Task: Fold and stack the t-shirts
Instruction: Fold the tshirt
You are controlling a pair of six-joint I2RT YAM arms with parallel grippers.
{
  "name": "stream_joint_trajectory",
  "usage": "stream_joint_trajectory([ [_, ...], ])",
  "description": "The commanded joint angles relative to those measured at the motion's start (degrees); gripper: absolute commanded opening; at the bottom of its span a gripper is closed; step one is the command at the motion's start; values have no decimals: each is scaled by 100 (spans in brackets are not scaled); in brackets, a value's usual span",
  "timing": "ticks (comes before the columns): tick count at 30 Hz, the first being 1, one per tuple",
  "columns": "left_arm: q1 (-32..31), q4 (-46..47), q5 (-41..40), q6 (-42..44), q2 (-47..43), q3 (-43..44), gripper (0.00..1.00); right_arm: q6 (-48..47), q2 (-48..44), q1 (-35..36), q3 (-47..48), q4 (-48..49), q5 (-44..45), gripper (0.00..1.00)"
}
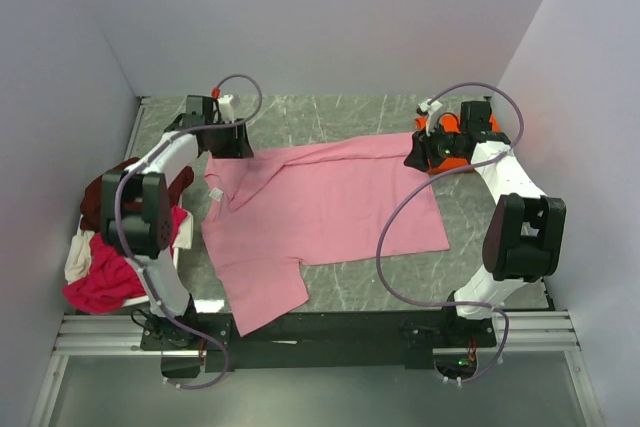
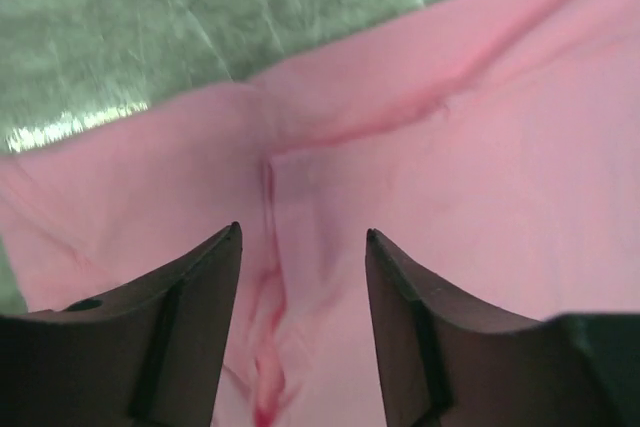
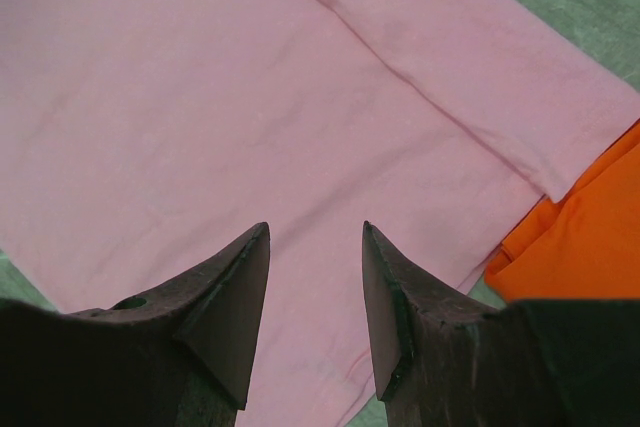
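Note:
A light pink t-shirt (image 1: pixel 320 212) lies spread on the green marbled table, one sleeve hanging toward the front edge. My left gripper (image 1: pixel 228 152) is open and empty over its far left corner; in the left wrist view (image 2: pixel 303 237) the pink cloth (image 2: pixel 450 167) lies wrinkled between the fingers. My right gripper (image 1: pixel 418 155) is open and empty over the far right corner; in the right wrist view (image 3: pixel 315 232) it hovers over flat pink cloth (image 3: pixel 250 97). A bright orange t-shirt (image 1: pixel 452 139) lies folded under the right arm, also in the right wrist view (image 3: pixel 580 237).
A heap of maroon (image 1: pixel 100 197), magenta-red (image 1: pixel 105 282) and cream (image 1: pixel 80 257) shirts sits at the left edge of the table. White walls close in left, back and right. The black rail (image 1: pixel 320 332) runs along the front.

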Motion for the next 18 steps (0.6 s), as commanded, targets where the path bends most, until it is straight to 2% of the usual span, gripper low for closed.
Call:
stream_joint_trajectory([
  [1, -79, -365, 139, 177, 637, 640, 56, -44, -213, -45, -25, 102, -123, 49],
  [6, -79, -524, 157, 221, 1262, 1194, 54, -44, -151, -54, 2, 85, -123, 49],
  [12, -87, -638, 87, 248, 1658, 1432, 50, -35, -116, -63, 2, 85, -141, 49],
  [18, -140, -700, 174, 336, 1763, 1371, 38, -35, -81, -89, 10, 85, -141, 49],
])
